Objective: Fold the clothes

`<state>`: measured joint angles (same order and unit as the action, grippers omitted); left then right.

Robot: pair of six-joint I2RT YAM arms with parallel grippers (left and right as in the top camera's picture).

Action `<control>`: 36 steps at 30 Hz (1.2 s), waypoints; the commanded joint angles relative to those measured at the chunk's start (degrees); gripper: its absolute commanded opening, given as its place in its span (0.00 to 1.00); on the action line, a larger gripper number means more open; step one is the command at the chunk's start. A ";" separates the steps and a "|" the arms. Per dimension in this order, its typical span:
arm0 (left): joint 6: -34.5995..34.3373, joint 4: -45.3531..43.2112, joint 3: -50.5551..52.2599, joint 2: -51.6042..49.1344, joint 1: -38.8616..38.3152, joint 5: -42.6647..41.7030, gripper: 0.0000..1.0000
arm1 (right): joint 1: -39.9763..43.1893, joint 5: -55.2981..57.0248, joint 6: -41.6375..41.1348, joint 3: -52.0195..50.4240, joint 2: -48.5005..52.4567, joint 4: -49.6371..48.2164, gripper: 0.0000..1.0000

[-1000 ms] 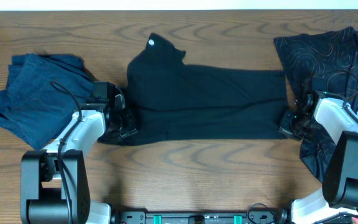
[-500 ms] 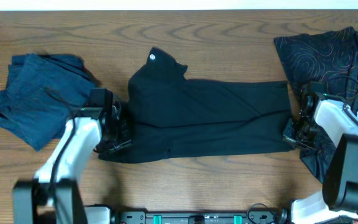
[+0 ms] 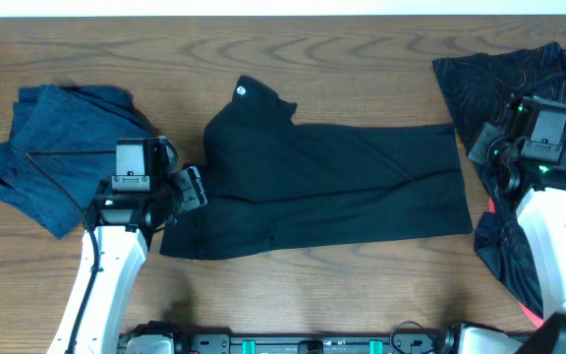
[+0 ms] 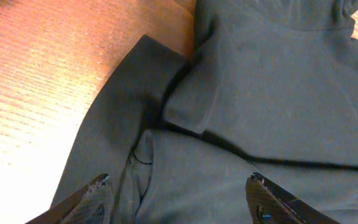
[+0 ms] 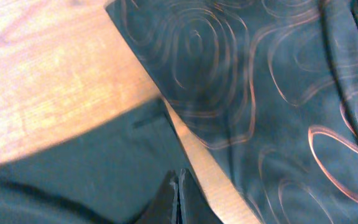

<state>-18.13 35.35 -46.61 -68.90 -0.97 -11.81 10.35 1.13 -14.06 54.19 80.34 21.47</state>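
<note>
Landmark: black shirt [image 3: 332, 182], spread flat on the desk [image 3: 362, 295] as a long band, with the collar [image 3: 263, 98] and white ring logo [image 3: 241, 91] at its far left corner.
Other clothes: dark blue garment [image 3: 52, 152], loosely bunched, well to the left of the shirt. Swirl-patterned garment [image 3: 519, 69], slack, just beside the shirt's right end, parted from it by a thin strip of bare wood in the right wrist view.
Grasp, left: left end effector [image 4: 178, 190] spread wide, hovering over the shirt's left end, pinching nothing.
Grasp, right: right end effector [image 5: 178, 196] pressed together, empty, raised over the swirl-patterned garment.
Shirt condition: layered lengthwise. Near left corner untidy, with a loose flap [image 4: 114, 118] poking out past the band's edge. Diagonal crease running across the middle.
Step in hand (judged): pause between folds on the shirt. Lengthwise fold apparently laid, crosswise fold not yet made.
Progress (judged): early. One garment part-folded, two more lying unfolded.
Next move (judged): calls for tucking the flap at the shirt's left end, then pinching both corners of one short end and carrying them across to the other end.
Risk (judged): slack cloth prone to dragging the lower layer and opening the lengthwise fold. Snag possible on the swirl-patterned cloth at the shirt's right end.
</note>
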 commanded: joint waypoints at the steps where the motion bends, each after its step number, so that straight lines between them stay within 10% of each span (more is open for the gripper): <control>1: 0.02 -0.66 0.11 -0.33 -0.04 0.26 0.70 | -0.15 -2.47 4.02 0.13 4.07 -4.22 0.01; 17: -0.13 -3.50 0.11 -0.33 -0.04 0.28 0.71 | 0.22 -2.47 4.72 0.13 32.52 -38.71 0.01; 36: -0.13 -4.85 0.11 -0.33 -0.04 0.31 0.72 | 16.02 4.98 -4.15 0.76 38.95 -42.36 0.01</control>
<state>-18.15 30.94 -46.57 -69.01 -0.97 -11.81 22.90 6.02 -14.83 55.79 118.15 -22.57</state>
